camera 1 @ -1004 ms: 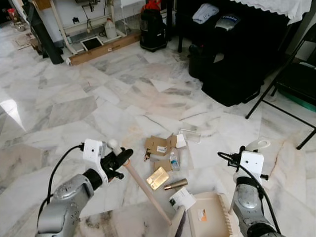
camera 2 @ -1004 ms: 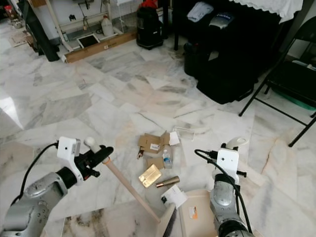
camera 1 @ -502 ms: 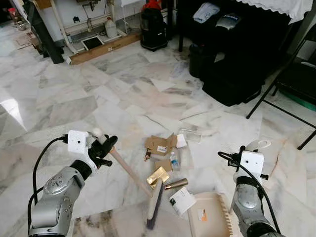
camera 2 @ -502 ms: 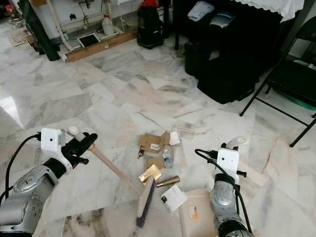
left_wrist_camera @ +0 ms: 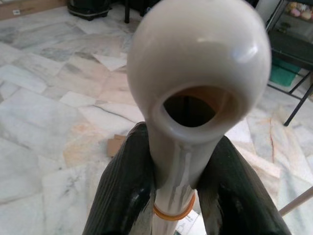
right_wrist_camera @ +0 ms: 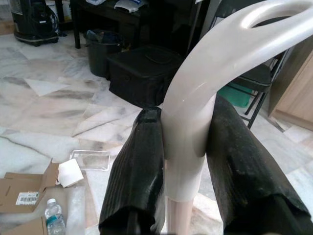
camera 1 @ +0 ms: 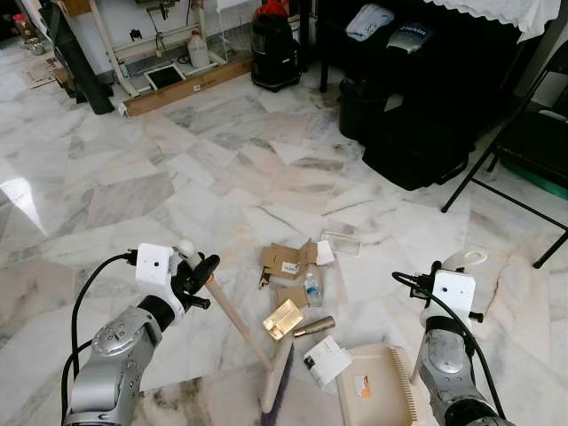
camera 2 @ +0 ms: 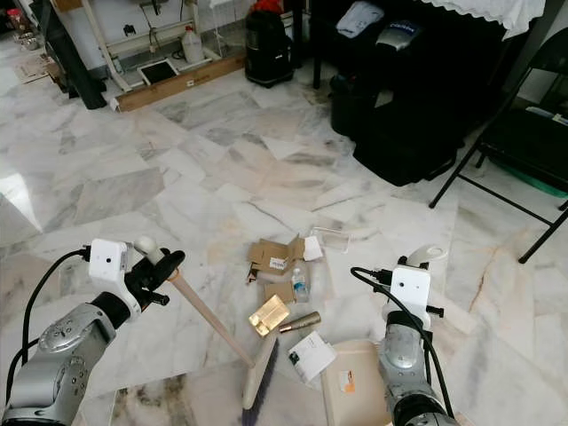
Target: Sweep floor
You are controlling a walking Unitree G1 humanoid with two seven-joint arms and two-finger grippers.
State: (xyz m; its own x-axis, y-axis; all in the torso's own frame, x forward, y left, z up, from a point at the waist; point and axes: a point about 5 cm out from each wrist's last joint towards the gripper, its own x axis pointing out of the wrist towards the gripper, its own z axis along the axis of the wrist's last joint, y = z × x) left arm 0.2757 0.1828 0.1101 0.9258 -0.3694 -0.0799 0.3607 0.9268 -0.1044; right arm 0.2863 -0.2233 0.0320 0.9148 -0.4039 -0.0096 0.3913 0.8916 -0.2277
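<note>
My left gripper (camera 1: 197,271) is shut on the white capped end of a broom's wooden handle (camera 1: 235,315); its fingers (left_wrist_camera: 124,191) clamp just below the cap. The brush head (camera 1: 275,390) rests on the marble floor beside a pile of litter: cardboard pieces (camera 1: 286,262), a small bottle (camera 1: 312,288), a gold packet (camera 1: 282,319), a brown tube (camera 1: 313,327) and a white card (camera 1: 327,359). My right gripper (right_wrist_camera: 188,147) is shut on the white looped handle (camera 1: 463,261) of a beige dustpan (camera 1: 377,386), which stands to the right of the card.
A clear plastic tray (camera 1: 342,242) lies beyond the pile. Black bins and bags (camera 1: 417,133) and a folding chair (camera 1: 524,151) stand at the far right. A black vacuum (camera 1: 275,53) and a wooden plank (camera 1: 182,89) lie at the back.
The broom head swung left, away from the dustpan, and now lies left of the white card. My left gripper went left, then came partly back. The right arm stayed still.
</note>
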